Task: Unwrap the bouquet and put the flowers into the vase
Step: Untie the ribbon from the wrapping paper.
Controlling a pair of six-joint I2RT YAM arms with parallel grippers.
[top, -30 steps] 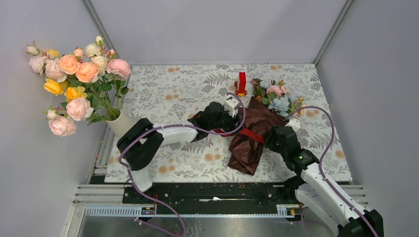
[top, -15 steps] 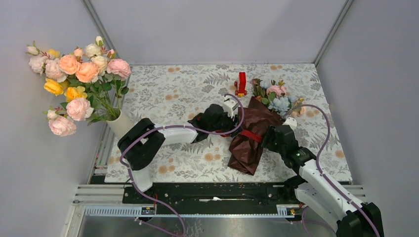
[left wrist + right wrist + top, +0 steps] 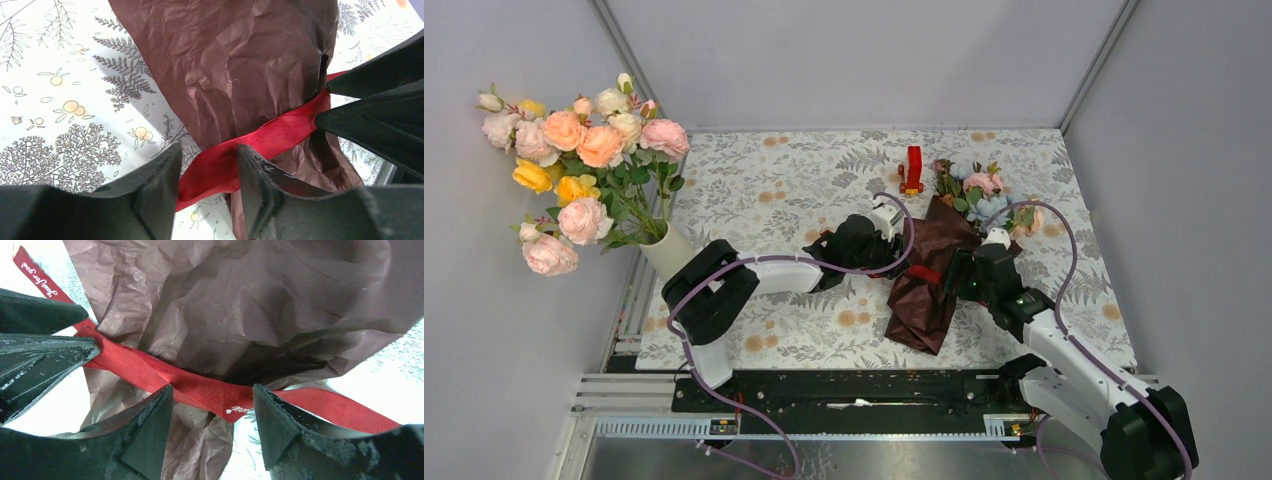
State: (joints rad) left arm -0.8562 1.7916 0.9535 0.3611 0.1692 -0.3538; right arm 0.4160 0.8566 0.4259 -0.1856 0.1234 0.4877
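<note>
The bouquet [image 3: 929,285] lies right of the table's middle, wrapped in dark red crinkly paper [image 3: 240,60] and tied with a red ribbon [image 3: 927,273]. Its pale blue and pink flowers [image 3: 980,190] stick out at the far end. My left gripper [image 3: 900,260] is at the ribbon's left end, open, with the ribbon [image 3: 220,167] loose in the gap between its fingers [image 3: 160,185]. My right gripper [image 3: 951,276] is at the bouquet's right side, open, with the ribbon [image 3: 210,392] crossing between its fingertips [image 3: 277,420]. The white vase [image 3: 667,252] stands at the table's left edge.
A big bunch of peach, pink and yellow roses [image 3: 574,160] fills the white vase. A small red upright object [image 3: 913,168] stands behind the bouquet. The table wears a fern-patterned cloth [image 3: 774,190]. Grey walls close in on three sides.
My right gripper has moved slightly left at the ribbon and opened wider. The left gripper has stayed at the ribbon, its jaws slightly narrower.
</note>
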